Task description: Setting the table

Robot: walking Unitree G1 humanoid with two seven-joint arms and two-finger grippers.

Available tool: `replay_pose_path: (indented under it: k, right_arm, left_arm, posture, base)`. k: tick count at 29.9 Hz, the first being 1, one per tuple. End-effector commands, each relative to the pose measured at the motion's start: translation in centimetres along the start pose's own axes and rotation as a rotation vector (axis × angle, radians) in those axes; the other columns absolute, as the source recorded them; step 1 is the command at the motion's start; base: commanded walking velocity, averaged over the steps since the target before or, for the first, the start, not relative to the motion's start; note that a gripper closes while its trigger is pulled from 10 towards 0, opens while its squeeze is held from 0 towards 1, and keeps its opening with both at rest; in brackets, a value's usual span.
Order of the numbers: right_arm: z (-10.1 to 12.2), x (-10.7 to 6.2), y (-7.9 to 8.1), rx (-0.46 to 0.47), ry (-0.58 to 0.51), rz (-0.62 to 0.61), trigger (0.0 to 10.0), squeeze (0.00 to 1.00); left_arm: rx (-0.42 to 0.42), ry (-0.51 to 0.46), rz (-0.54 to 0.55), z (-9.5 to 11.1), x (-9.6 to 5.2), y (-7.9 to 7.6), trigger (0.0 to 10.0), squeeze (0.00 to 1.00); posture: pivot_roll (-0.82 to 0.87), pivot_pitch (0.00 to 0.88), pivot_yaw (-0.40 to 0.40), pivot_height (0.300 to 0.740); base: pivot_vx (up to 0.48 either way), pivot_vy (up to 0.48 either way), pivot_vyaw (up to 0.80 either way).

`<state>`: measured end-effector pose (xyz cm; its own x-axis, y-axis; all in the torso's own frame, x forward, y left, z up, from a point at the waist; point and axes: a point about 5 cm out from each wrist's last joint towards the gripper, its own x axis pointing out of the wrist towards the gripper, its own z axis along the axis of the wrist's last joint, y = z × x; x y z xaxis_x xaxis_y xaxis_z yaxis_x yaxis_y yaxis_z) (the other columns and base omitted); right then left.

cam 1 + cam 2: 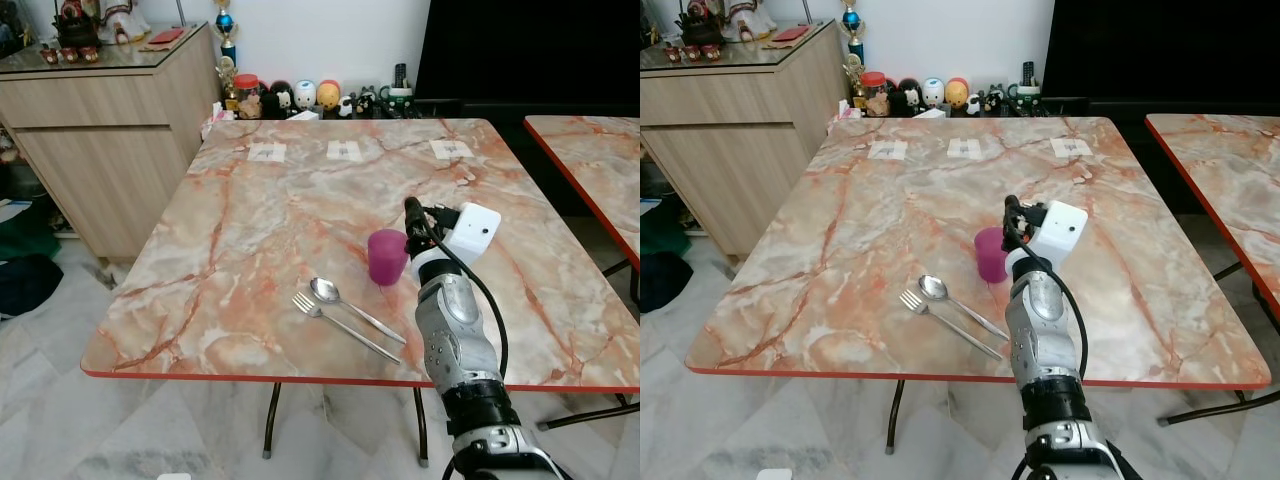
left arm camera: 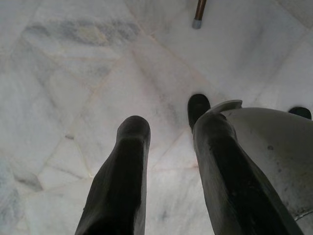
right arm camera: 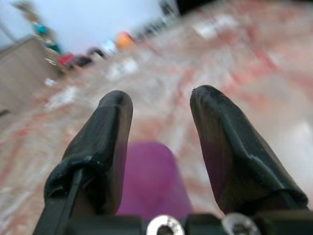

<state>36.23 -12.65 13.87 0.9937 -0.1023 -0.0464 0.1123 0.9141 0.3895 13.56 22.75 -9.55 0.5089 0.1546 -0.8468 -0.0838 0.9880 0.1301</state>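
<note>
Purple cup [image 3: 152,178] between spread right pincer [image 3: 159,105] fingers

A wooden sideboard [image 1: 105,150] stands beside toy figurines [image 1: 305,95] (against the wall).

You see a glossy marble-pattern table [image 1: 250,230], a shiny metal spoon [image 1: 335,297] and fork [image 1: 320,312], a matt purple plastic cup [image 1: 387,256].

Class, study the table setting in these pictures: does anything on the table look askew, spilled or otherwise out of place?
Nothing is spilled or damaged. The fork and spoon lie side by side but diagonally to the table edge, not squared. The purple cup stands upright, with the right end effector open just above it.
</note>
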Motion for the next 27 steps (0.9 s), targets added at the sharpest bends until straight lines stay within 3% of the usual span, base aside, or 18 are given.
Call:
replay_pose_path:
  k: [1,6,27]
  right_arm:
    - [-0.2,0.3,-0.2,0.032,0.038,-0.028,10.0,0.00]
    - [-0.8,0.7,-0.7,0.030,0.120,-0.061,10.0,0.00]
    - [-0.9,1.7,0.0,0.033,0.216,-0.047,10.0,0.00]
  left_arm:
    - [0.004,0.023,-0.001,-0.5,-0.1,0.0,10.0,0.00]
    - [0.006,0.026,-0.004,-0.5,-0.1,0.0,10.0,0.00]
    - [-0.001,0.025,-0.004,-0.5,-0.1,0.0,10.0,0.00]
  posture:
    - [-0.04,0.000,0.011,0.740]
    - [-0.04,0.000,0.011,0.740]
    - [-0.03,0.000,0.007,0.740]
  base:
    - [0.000,0.000,0.00]
    - [0.000,0.000,0.00]
    - [0.000,0.000,0.00]
